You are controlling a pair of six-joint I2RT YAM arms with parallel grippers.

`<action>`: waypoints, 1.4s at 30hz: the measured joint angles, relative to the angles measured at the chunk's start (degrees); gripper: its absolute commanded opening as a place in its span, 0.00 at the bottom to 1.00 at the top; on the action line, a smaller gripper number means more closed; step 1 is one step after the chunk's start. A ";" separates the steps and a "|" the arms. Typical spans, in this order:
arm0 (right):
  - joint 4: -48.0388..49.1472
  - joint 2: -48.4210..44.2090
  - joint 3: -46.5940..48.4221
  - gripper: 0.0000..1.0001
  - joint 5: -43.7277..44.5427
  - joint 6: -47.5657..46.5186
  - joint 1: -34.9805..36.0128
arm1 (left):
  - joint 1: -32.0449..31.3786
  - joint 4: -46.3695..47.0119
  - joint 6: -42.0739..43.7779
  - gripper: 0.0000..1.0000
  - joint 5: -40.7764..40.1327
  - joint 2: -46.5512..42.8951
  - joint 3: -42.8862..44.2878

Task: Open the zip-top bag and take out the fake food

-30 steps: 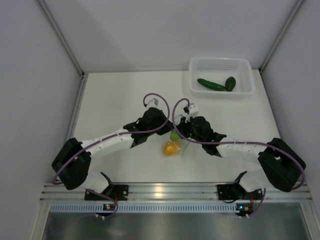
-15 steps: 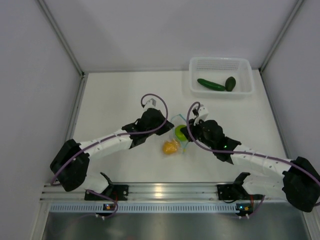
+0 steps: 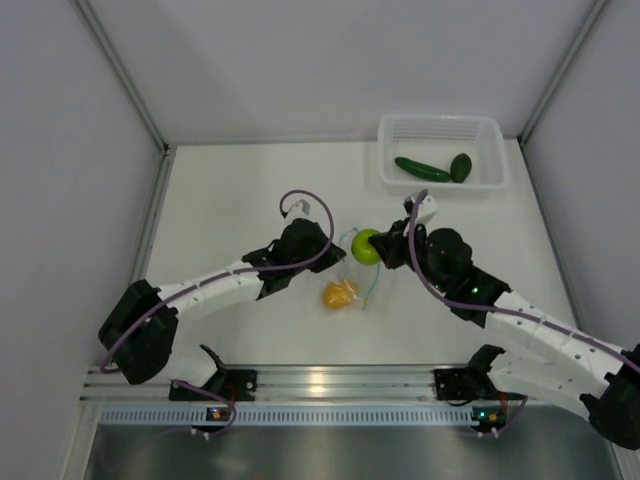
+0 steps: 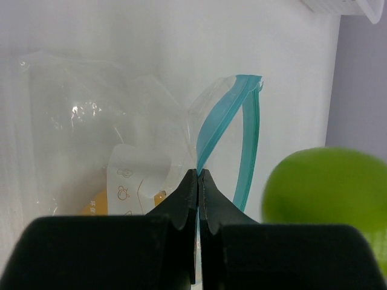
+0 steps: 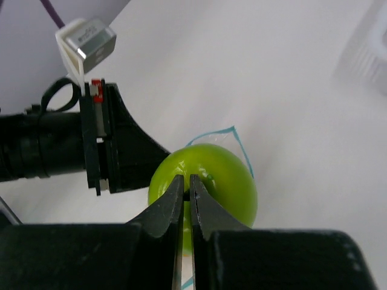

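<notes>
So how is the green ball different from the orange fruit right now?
The lime-green ball is out of the zip-top bag, pinched by the right end effector; the orange fruit lies inside the bag with no end effector on it. The ball is bright green, the fruit orange-yellow. Both are small, roundish toys.

Crinkly clear plastic bag (image 4: 91,115), glossy ball (image 5: 228,169)

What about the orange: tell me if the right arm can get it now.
Probably not yet. The right fingers are shut on the green ball; the orange sits in the bag, whose zip edge the left fingers pinch.
</notes>
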 measured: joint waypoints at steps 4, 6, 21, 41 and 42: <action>-3.06 0.15 6.19 0.00 0.17 -1.09 -3.98 | 0.02 0.02 0.02 0.00 -0.09 -0.90 -0.98; -4.48 1.18 9.57 0.00 -0.13 -1.42 -7.91 | 0.11 0.04 0.02 0.00 -0.17 -1.16 -1.25; -12.90 34.03 38.91 0.00 2.97 -4.52 -36.17 | 2.43 0.02 3.37 0.00 1.84 -4.46 -2.16; -13.90 65.20 61.07 0.57 2.43 -9.20 -42.91 | 3.56 -1.14 11.78 0.00 10.40 -7.78 -3.72; -13.84 64.37 60.13 0.57 2.27 -9.01 -42.91 | 3.56 -1.11 11.82 0.00 10.49 -7.72 -3.72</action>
